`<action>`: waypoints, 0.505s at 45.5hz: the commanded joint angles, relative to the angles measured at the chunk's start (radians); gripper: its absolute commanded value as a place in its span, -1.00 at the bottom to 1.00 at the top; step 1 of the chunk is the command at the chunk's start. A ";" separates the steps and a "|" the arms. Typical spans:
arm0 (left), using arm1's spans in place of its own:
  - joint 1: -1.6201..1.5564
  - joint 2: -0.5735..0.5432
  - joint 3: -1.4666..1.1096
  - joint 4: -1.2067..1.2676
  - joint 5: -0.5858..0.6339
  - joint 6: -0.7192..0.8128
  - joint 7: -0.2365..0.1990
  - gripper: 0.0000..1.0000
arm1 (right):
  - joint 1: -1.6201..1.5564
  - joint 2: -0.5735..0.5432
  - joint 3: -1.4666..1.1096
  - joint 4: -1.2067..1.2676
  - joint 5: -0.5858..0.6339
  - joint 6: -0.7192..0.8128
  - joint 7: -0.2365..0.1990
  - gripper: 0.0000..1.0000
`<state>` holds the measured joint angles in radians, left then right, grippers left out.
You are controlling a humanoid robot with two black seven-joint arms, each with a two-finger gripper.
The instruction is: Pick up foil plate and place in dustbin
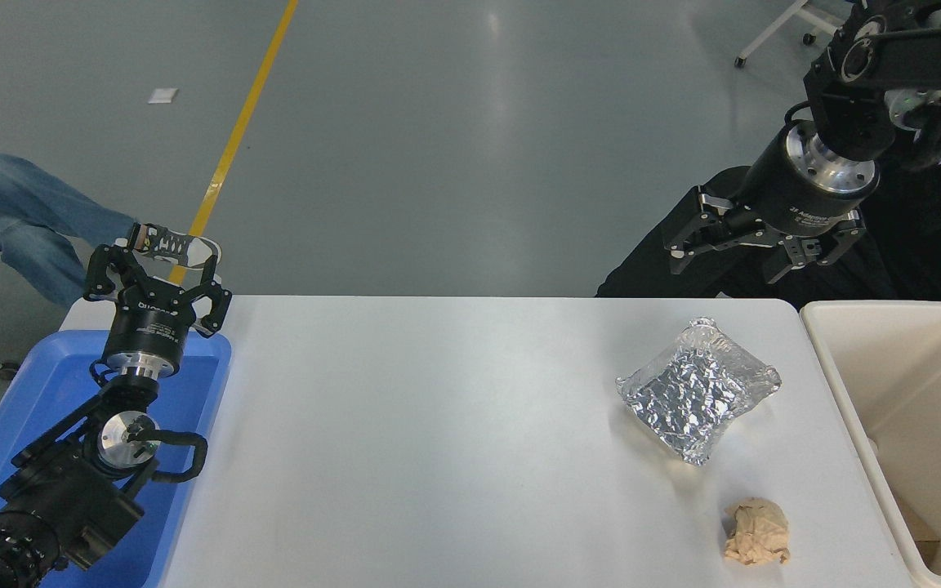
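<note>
The foil plate (697,390) is lying flat on the white table (438,441), toward the right side, turned so that 1 corner is pointing at the far edge. Its crinkled silver floor is facing up and its rumpled rims are standing raised all around. Nothing is touching it.

Near of the plate and slightly to its right, a crumpled tan paper ball (756,532) is sitting on the table, apart from the plate. To the right of both, the dustbin (846,384) is standing just beside the table's right edge, its cream walls and thick rim showing and its mouth open upward. A brownish scrap is showing low inside it, too small to make out.

The right gripper (756,249) is hanging in the air beyond the table's far edge, well apart from the plate and farther away than it, with its fingers spread wide and holding nothing. Its arm is coming in from the upper right corner.

The left gripper (156,273) is sitting parked at the far left, over the far end of a blue tray (46,384), its fingers also spread open and empty.

Behind that gripper, a person's leg in blue jeans (21,224) and a patterned shoe are showing on the grey floor, where a yellow line (242,122) is running away from the table.
</note>
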<state>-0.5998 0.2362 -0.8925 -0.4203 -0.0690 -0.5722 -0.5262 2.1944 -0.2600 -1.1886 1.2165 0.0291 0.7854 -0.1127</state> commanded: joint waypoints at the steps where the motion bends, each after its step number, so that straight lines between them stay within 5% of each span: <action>1: 0.000 0.000 0.000 0.000 0.000 0.000 0.000 0.98 | 0.007 -0.004 0.004 0.000 0.000 0.000 0.001 1.00; 23: 0.000 0.000 0.000 0.000 0.000 0.000 0.000 0.98 | 0.004 -0.008 0.004 0.000 0.000 0.000 0.001 1.00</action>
<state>-0.5998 0.2355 -0.8928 -0.4203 -0.0690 -0.5722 -0.5262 2.2005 -0.2668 -1.1846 1.2164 0.0291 0.7854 -0.1126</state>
